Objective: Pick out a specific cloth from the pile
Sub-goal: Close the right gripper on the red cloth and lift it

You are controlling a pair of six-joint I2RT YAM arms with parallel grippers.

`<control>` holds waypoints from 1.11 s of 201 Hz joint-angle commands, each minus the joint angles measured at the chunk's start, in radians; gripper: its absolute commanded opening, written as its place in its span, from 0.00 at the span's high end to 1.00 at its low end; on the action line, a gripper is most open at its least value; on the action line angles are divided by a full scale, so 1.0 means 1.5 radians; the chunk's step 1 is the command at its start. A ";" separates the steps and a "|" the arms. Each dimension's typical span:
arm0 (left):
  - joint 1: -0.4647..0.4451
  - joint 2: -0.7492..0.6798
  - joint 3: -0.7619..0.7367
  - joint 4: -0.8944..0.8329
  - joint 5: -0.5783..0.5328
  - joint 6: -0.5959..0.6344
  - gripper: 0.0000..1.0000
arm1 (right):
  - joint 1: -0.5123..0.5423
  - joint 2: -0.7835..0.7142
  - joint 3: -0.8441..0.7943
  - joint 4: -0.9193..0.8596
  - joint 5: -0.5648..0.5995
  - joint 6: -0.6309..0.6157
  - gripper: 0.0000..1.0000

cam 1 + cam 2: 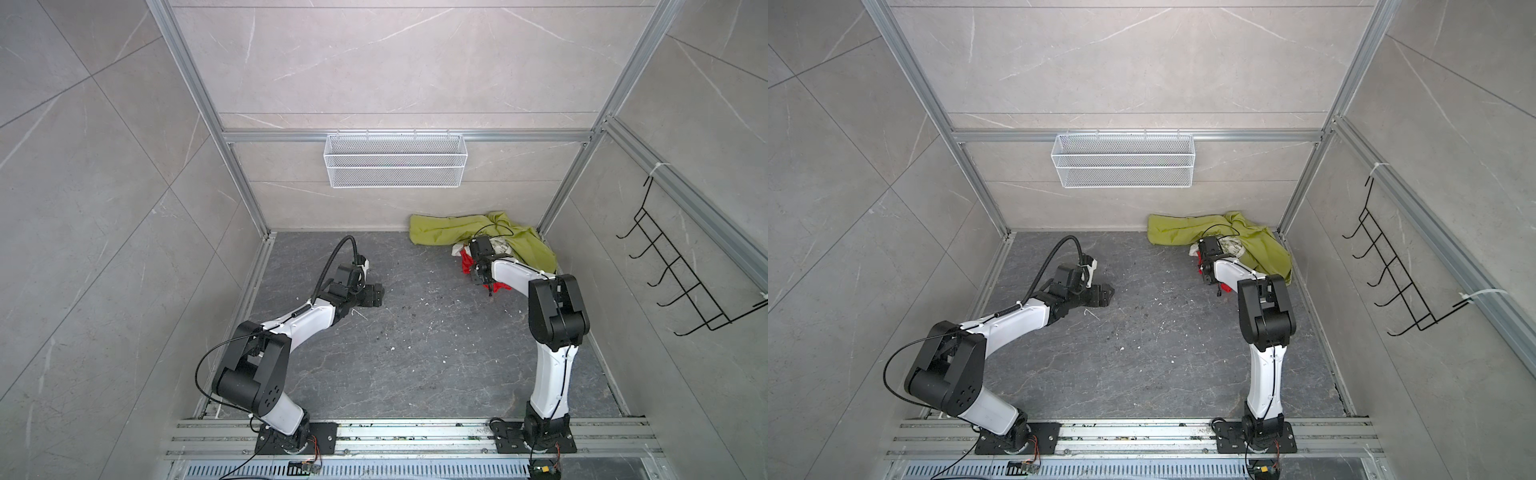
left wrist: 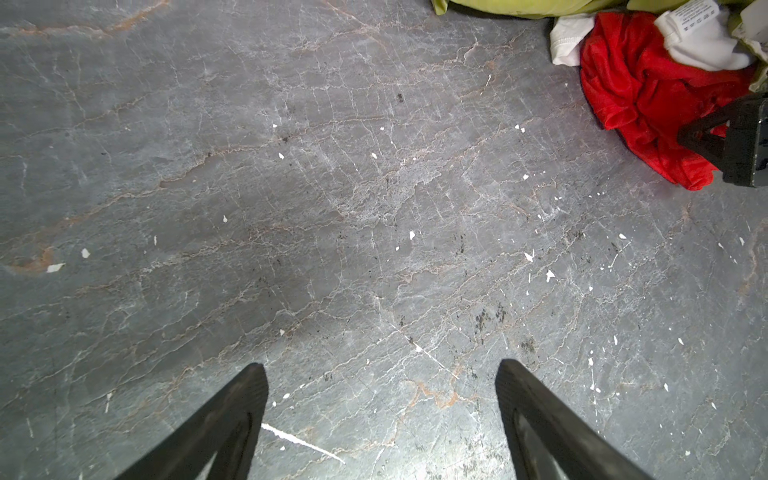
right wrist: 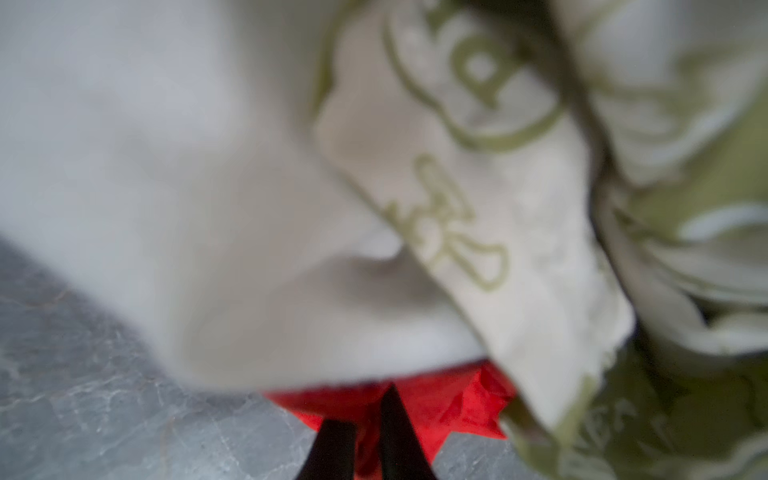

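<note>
The bright red, thin, shiny cloth is judged light, limp and slippery. Its fold protruding from under the white green-printed cloth is clamped by the right tool. The left tool is held apart, empty.

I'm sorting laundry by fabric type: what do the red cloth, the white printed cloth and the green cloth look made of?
Red cloth: thin fabric with a slight sheen and tight crumpled folds; maybe a synthetic. White printed cloth: soft matte textile with greenish printed outlines; possibly cotton, though the close view is blurred. Green cloth: matte fabric lying in broad loose folds; fibre unclear.
</note>
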 commanded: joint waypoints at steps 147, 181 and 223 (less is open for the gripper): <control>-0.023 -0.018 0.001 0.029 -0.012 -0.021 0.11 | 0.003 -0.132 0.038 -0.058 -0.050 0.035 1.00; -0.030 -0.019 0.002 0.028 -0.016 -0.019 0.11 | 0.002 -0.179 0.033 -0.057 -0.068 0.045 1.00; -0.041 -0.016 0.012 0.029 -0.016 -0.023 0.11 | 0.002 -0.222 0.029 -0.063 -0.076 0.050 1.00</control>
